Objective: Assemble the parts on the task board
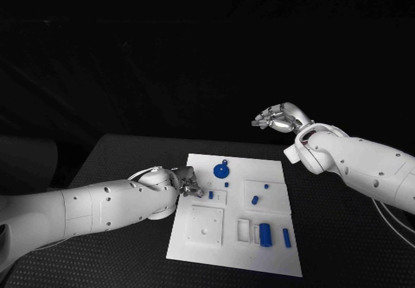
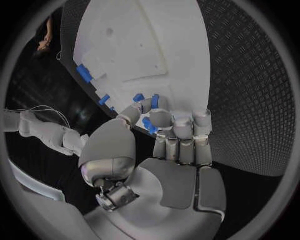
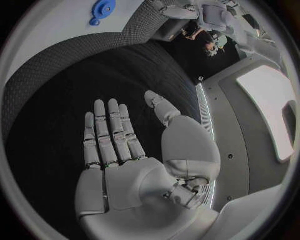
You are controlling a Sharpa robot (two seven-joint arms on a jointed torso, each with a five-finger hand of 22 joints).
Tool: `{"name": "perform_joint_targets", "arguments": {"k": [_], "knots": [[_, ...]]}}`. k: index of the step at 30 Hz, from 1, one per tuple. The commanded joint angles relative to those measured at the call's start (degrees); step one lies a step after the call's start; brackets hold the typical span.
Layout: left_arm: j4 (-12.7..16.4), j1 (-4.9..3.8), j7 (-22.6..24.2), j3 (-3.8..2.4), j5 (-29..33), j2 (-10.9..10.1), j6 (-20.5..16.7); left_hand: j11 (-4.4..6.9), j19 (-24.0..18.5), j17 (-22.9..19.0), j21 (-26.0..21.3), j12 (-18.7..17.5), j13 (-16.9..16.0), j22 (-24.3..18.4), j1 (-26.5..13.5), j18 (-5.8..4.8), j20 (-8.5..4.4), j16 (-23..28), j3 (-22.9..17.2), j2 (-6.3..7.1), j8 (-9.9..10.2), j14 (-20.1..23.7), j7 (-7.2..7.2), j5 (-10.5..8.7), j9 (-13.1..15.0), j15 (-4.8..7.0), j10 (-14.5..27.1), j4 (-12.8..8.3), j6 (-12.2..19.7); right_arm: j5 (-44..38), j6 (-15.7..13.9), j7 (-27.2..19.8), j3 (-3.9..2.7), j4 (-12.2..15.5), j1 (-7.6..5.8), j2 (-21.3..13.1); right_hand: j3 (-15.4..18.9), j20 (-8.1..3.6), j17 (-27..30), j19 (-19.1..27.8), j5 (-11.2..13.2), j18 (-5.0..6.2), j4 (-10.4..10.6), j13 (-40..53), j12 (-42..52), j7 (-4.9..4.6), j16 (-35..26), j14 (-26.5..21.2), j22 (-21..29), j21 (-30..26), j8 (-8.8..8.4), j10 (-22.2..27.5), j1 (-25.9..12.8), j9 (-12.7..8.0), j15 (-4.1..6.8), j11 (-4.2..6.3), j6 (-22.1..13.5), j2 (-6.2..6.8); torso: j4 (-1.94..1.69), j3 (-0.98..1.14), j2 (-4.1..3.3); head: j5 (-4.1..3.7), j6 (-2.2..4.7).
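The white task board lies in the middle of the black table. My left hand is at the board's left edge with its fingers curled, and it pinches a small blue part between thumb and fingers just over the board. My right hand is raised beyond the board's far right corner; its fingers are part open and hold nothing. A round blue gear stands near the board's far edge, also seen as the gear in the right wrist view.
Small blue pegs lie mid-board. A thick blue cylinder and a thin blue bar sit near the front right. A raised white square plate occupies the front left. Black table surrounds the board.
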State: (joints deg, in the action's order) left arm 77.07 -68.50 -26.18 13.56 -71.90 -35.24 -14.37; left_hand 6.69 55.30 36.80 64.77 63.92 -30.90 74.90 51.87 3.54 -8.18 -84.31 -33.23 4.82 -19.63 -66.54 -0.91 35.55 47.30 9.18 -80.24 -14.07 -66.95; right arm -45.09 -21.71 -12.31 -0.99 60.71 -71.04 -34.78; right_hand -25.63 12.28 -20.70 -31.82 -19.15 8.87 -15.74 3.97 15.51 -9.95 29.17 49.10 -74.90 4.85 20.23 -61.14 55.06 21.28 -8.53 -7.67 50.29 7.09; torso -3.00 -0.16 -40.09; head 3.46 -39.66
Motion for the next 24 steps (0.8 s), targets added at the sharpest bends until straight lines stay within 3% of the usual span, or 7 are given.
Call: {"name": "perform_joint_targets", "arguments": {"k": [1,24], "knots": [[0.3,0.37,0.2,0.23,0.1,0.6,2.6,0.86,0.3,0.1,0.3,0.2,-0.1,0.9,0.7,0.36,-7.30,-0.3,-2.1,-1.54,-0.4,-2.4,2.45,-0.24,2.2,1.98,-0.2,-1.9,-7.6,0.0,0.7,-0.7,-0.03,0.0,-0.01,0.1,-0.3,0.27,0.1,-0.1,-0.3,0.91,0.2,0.0,-0.2,0.02,-0.2,0.3,-0.6,-0.3,-0.38,-0.4,-0.6,-0.1,-0.31,-0.16,0.2,-0.21,0.00,0.00,-0.01,0.03,0.02],[0.1,0.34,-0.7,0.21,-1.9,1.7,6.4,1.12,0.3,0.1,0.5,0.5,-0.2,1.0,0.8,0.42,-7.28,-0.6,-2.4,-2.55,-0.7,-2.5,2.61,-0.61,2.3,1.76,0.0,-2.2,-7.3,0.0,0.9,-0.7,-0.03,-0.1,0.00,0.2,-0.3,0.33,0.2,-0.1,-1.0,0.95,0.3,0.0,-0.5,0.01,-0.3,0.3,-0.7,-0.5,-0.43,-0.5,-0.7,-0.1,-0.32,-0.17,0.3,-0.22,0.03,0.01,-0.01,0.13,0.00]]}}
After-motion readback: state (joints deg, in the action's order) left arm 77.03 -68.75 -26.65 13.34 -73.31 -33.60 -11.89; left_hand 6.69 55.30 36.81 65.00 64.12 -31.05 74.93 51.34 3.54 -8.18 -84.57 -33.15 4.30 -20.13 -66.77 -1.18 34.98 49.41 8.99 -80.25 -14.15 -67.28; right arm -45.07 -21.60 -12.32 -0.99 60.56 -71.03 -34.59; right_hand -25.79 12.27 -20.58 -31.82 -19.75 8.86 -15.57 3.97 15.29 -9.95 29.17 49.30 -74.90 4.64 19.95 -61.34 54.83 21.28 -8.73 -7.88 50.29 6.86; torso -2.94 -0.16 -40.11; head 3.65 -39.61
